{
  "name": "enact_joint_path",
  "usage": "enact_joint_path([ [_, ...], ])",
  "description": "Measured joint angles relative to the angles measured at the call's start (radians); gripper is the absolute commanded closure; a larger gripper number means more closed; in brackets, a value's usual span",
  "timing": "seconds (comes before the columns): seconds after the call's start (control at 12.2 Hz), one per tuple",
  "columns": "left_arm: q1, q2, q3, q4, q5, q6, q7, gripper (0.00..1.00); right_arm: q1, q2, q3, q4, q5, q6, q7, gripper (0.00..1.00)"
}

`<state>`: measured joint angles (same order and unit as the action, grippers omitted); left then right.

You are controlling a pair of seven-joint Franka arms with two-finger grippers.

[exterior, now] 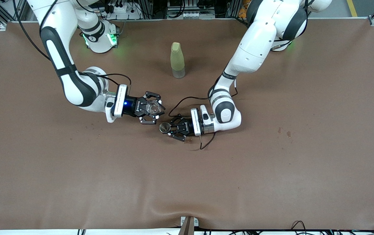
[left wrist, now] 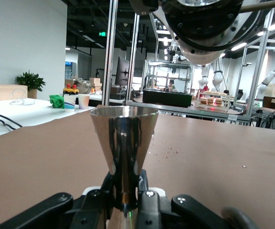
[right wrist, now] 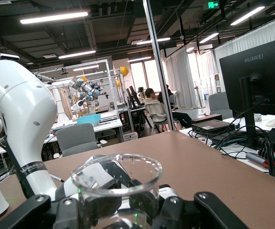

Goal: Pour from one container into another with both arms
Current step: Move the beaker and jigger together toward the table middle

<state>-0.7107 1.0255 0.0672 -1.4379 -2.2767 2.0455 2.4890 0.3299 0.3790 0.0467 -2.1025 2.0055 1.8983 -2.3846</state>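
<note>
Brown table (exterior: 272,182) (faint stains (exterior: 283,131))

Two white jointed arms with black bands at the joints are seen. Green lights glow on the base of the right arm (exterior: 100,37), and a fainter green glow is seen at the base of the left arm (exterior: 283,44). Black cables are run along both arms. Each wrist carries a white block and a black multi-link gripper: the right gripper (exterior: 152,112) shows a blue light, and the left gripper (exterior: 174,129) is ringed by a looping cable.
</note>
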Motion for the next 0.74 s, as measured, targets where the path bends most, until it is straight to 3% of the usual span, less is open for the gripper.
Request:
enact_joint_path([
  [0.74, -0.004, -0.003, 0.003, 0.008, 0.008, 0.012, 0.006, 1.00, 0.037, 0.066, 0.005, 0.000, 0.082, 0.012, -0.102, 1.00],
])
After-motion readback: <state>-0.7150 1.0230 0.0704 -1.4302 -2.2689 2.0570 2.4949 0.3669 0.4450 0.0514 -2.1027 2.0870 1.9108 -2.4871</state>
